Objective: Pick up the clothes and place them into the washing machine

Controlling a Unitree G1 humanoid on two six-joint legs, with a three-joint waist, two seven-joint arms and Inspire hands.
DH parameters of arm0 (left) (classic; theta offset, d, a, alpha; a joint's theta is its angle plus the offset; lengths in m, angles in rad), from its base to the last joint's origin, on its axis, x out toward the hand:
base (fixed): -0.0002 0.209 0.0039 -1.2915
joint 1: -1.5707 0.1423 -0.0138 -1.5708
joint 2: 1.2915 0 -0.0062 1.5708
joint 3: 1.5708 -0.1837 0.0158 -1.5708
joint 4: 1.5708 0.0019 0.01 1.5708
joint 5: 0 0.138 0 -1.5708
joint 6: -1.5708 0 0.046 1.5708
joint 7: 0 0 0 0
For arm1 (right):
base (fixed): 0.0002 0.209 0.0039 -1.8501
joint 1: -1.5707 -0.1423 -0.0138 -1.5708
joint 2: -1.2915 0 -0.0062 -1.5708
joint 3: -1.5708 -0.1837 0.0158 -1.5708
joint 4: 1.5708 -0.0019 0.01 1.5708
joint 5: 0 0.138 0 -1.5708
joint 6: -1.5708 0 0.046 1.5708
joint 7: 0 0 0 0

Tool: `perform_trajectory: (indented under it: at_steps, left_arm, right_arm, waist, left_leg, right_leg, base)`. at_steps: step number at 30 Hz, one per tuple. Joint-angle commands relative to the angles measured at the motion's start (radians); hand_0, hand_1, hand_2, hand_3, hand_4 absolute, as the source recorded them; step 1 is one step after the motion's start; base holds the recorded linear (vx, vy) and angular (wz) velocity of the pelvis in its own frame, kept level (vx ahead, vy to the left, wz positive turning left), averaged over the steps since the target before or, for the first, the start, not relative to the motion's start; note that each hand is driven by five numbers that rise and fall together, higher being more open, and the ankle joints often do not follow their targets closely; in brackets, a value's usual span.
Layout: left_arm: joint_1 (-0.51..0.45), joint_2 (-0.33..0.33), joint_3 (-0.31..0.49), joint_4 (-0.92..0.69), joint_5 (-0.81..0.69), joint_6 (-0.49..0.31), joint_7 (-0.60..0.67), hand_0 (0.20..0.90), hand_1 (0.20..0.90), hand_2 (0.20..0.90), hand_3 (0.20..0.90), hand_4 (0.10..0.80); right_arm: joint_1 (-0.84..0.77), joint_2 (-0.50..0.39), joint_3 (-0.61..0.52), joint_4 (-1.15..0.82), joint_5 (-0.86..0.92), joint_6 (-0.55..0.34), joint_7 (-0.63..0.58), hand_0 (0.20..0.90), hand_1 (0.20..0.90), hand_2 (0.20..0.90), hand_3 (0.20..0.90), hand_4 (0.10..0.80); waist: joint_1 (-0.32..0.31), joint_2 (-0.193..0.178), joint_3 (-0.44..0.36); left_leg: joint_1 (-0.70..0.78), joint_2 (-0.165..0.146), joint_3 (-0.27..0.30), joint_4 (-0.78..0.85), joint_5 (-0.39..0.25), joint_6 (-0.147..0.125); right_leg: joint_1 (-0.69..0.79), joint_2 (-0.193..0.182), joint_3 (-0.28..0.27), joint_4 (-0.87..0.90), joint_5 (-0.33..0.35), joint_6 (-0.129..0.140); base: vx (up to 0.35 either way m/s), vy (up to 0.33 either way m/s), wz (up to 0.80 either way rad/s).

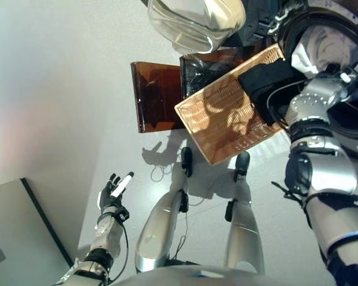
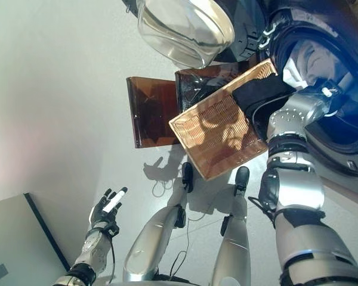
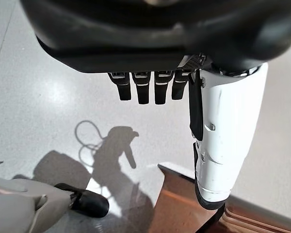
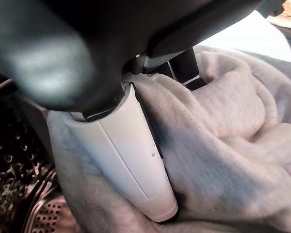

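The wicker basket (image 1: pixel 227 122) is tipped up against the washing machine's opening (image 1: pixel 346 119), with a black garment (image 1: pixel 268 80) bunched at its raised end. A light grey garment (image 1: pixel 319 42) lies inside the drum. My right arm reaches over the basket into the drum. In the right wrist view my right hand (image 4: pixel 131 145) has its white-covered thumb pressed into that grey garment (image 4: pixel 233 126), with cloth bunched between thumb and fingers. My left hand (image 1: pixel 113 193) hangs low at the left, open and empty, over the floor; its straight fingers (image 3: pixel 145 90) show in the left wrist view.
The machine's round glass door (image 1: pixel 191 21) stands open above the basket. The dark brown box (image 1: pixel 158 95) sits on the floor to the left of the machine. A grey panel (image 1: pixel 18 238) lies at the lower left. The drum's perforated wall (image 4: pixel 43 213) shows beside the cloth.
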Motion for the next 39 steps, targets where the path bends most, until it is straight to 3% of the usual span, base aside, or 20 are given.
perform_trajectory:
  at_steps: [1, 15, 22, 28, 39]
  left_arm:
    - [0.02, 0.074, -0.057, -0.026, -0.051, -0.062, 0.01, 0.9, 0.9, 0.9, 0.9, 0.8]
    - [0.017, 0.079, -0.112, -0.168, -0.113, -0.087, -0.004, 0.9, 0.9, 0.9, 0.9, 0.8]
    - [0.013, 0.084, -0.13, -0.194, -0.115, -0.095, 0.003, 0.9, 0.9, 0.9, 0.9, 0.8]
    - [0.021, 0.108, -0.116, -0.254, -0.129, -0.111, 0.011, 0.9, 0.9, 0.9, 0.9, 0.8]
    - [0.048, 0.113, -0.079, -0.229, -0.134, -0.127, 0.043, 0.9, 0.9, 0.9, 0.9, 0.8]
  right_arm:
    - [-0.154, -0.183, 0.091, 0.007, -0.051, -0.009, 0.011, 0.2, 0.2, 0.2, 0.2, 0.3]
    - [-0.342, -0.33, 0.179, 0.085, -0.095, 0.0, -0.063, 0.2, 0.2, 0.2, 0.2, 0.3]
    - [-0.438, -0.371, 0.26, 0.078, -0.176, 0.014, -0.116, 0.2, 0.2, 0.2, 0.2, 0.3]
    - [-0.594, -0.46, 0.416, 0.091, -0.23, 0.032, -0.152, 0.2, 0.2, 0.2, 0.2, 0.3]
    - [-0.706, -0.589, 0.471, 0.063, -0.201, -0.123, -0.249, 0.2, 0.2, 0.2, 0.2, 0.3]
  waist:
    - [0.045, 0.084, -0.06]
    - [0.077, 0.152, -0.022]
    - [0.08, 0.155, -0.028]
    - [0.072, 0.149, -0.017]
    - [0.04, 0.125, -0.029]
  left_leg:
    - [0.022, -0.014, -0.058, -0.011, -0.058, -0.094]
    - [-0.109, -0.002, -0.064, -0.011, -0.025, -0.099]
    - [-0.15, 0.0, -0.064, -0.011, -0.019, -0.103]
    - [-0.181, 0.006, -0.067, -0.011, -0.012, -0.111]
    - [-0.218, 0.009, -0.084, -0.011, -0.016, -0.124]
  right_leg:
    - [0.007, 0.016, -0.04, 0.097, -0.097, 0.02]
    - [-0.188, 0.011, -0.031, 0.186, -0.136, 0.021]
    - [-0.252, 0.01, -0.021, 0.217, -0.148, 0.02]
    - [-0.3, 0.012, -0.017, 0.245, -0.158, 0.022]
    - [-0.358, 0.024, -0.022, 0.3, -0.186, 0.017]
  base:
    - [0.0, 0.0, 0.0]
    - [-0.038, -0.038, 0.01]
    - [-0.014, -0.004, -0.01]
    - [-0.003, -0.019, 0.0]
    - [0.011, -0.024, 0.03]
